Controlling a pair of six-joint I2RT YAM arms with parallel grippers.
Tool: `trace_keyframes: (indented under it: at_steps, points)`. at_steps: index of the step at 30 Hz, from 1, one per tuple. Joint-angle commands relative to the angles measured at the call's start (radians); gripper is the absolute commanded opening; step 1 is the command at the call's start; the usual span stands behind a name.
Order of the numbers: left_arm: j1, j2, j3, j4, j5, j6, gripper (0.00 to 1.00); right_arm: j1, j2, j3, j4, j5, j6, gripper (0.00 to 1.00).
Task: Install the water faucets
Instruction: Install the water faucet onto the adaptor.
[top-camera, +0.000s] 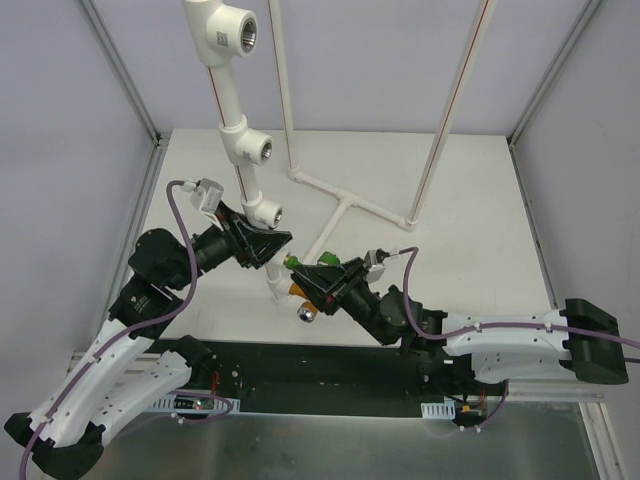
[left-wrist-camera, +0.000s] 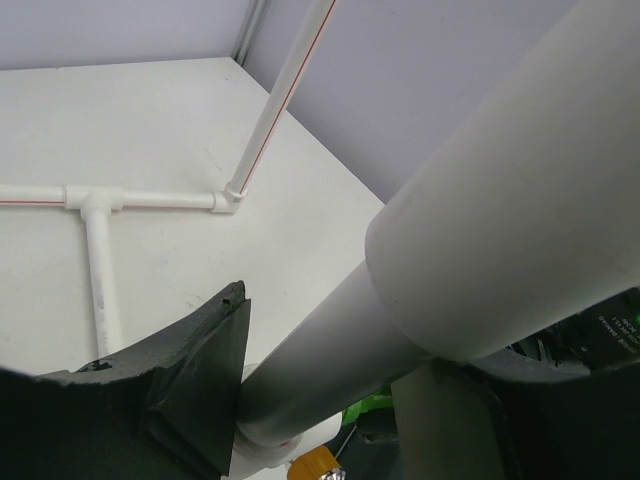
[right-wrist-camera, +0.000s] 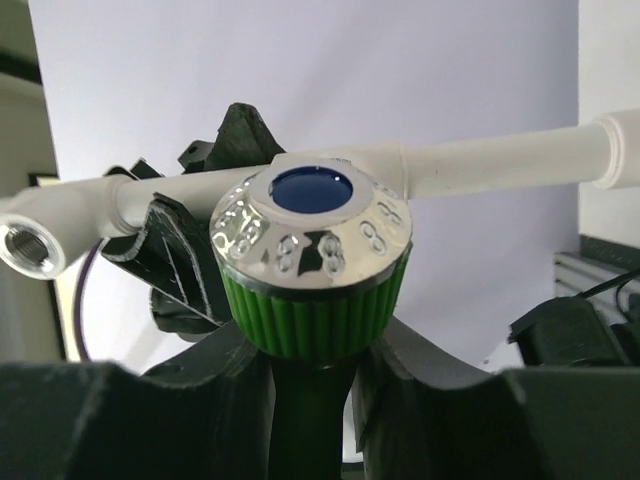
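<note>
The green faucet has a ribbed green collar and a shiny silver round end with a blue centre. My right gripper is shut on its body, and in the top view the right gripper holds it beside the white pipe stand. The orange faucet, silver end down, sits at the stand's lower end. A bit of the orange faucet shows in the left wrist view. My left gripper is shut on the stand's pipe, between two tee fittings.
Two more white tee fittings with metal threaded holes sit higher on the stand, one of them mid-height. A threaded hole faces the right wrist camera. A white pipe frame lies on the table behind, with uprights rising from it.
</note>
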Motion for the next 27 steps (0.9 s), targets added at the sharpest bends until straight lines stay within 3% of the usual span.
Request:
trace_keyframes:
  at_steps: [1, 14, 27]
  points:
    - [-0.019, 0.034, -0.012, 0.087, 0.067, -0.141, 0.46, 0.020, -0.059, 0.063, 0.088, -0.075, 0.250, 0.00]
    - [-0.019, 0.017, -0.023, 0.086, 0.063, -0.137, 0.46, 0.017, -0.102, 0.009, 0.059, -0.038, 0.327, 0.00]
    - [-0.019, 0.009, -0.027, 0.083, 0.029, -0.124, 0.41, 0.017, -0.162, -0.038, 0.049, -0.054, 0.289, 0.00]
